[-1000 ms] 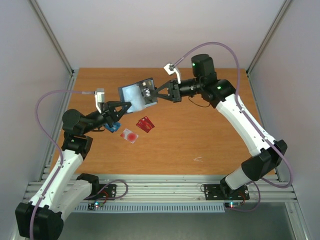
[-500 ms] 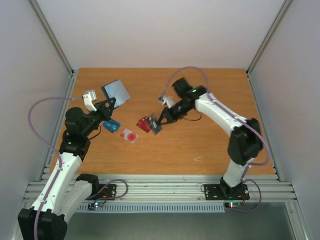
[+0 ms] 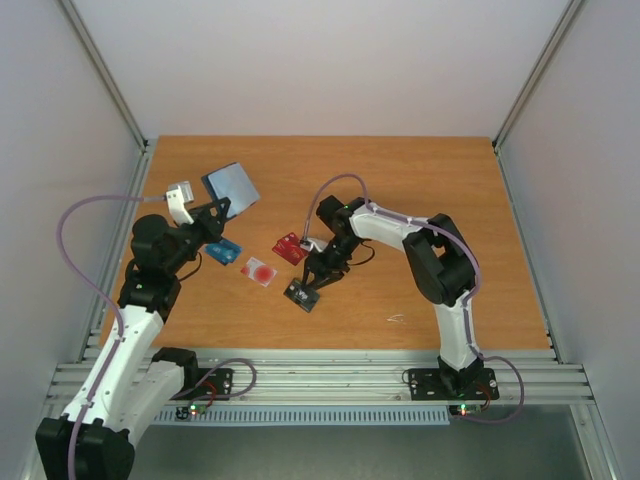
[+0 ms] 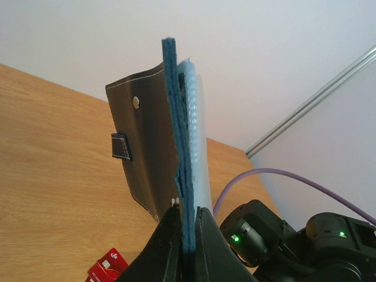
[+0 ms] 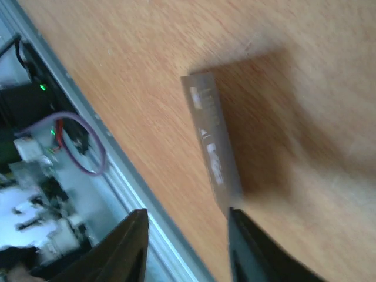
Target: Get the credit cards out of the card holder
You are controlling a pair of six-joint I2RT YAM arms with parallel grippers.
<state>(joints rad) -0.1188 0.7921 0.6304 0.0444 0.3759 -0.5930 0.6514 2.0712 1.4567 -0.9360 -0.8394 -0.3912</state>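
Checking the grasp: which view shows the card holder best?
Left wrist: the holder stands close and edge-on, snap and tab visible, pinched at its bottom by the left tool. Top view shows only its small blue-grey face. Right wrist misses it.

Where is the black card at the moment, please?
In the top view, the black card is near mid-table, at the tips of the right fingers, just right of the pale card and nearer than the red card.

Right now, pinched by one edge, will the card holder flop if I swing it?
Probably little: the card holder stands straight up from the left end effector without sagging. Its snap-tab flap splays outward and may swing.
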